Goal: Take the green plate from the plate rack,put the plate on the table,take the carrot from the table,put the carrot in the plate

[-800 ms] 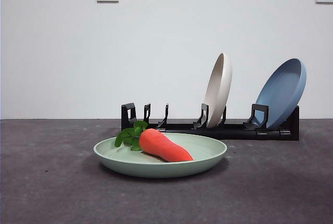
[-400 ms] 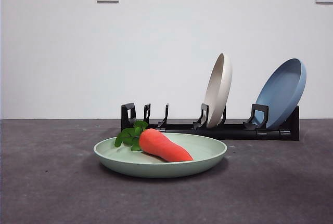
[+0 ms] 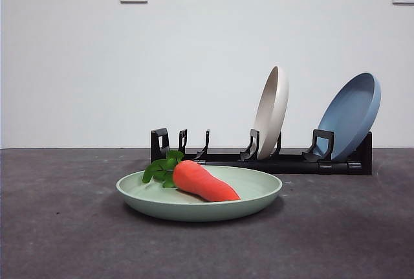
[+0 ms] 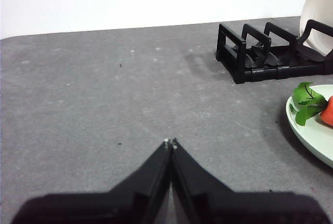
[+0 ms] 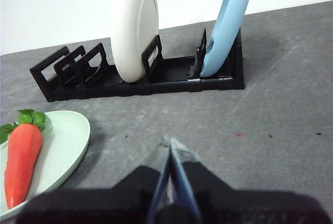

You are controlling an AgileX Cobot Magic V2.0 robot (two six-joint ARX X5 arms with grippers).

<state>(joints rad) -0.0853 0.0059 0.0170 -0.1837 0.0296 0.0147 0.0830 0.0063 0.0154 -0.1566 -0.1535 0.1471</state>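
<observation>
The green plate (image 3: 252, 195) lies flat on the table (image 3: 58, 227) in front of the plate rack (image 3: 291, 160). The carrot (image 3: 202, 181) lies in the plate, its leaves toward the left. In the left wrist view the plate's edge (image 4: 312, 138) and the carrot's leaves (image 4: 307, 102) show to one side of my left gripper (image 4: 170, 142), which is shut, empty and apart from them. My right gripper (image 5: 169, 143) is shut and empty, low over the table, with the plate (image 5: 67, 141) and the carrot (image 5: 22, 161) off to its side. Neither gripper shows in the front view.
A cream-white plate (image 3: 272, 111) and a blue plate (image 3: 352, 114) stand in the rack's middle and right slots. The rack's left slots (image 3: 181, 143) hold nothing. A white wall with two sockets stands behind the table.
</observation>
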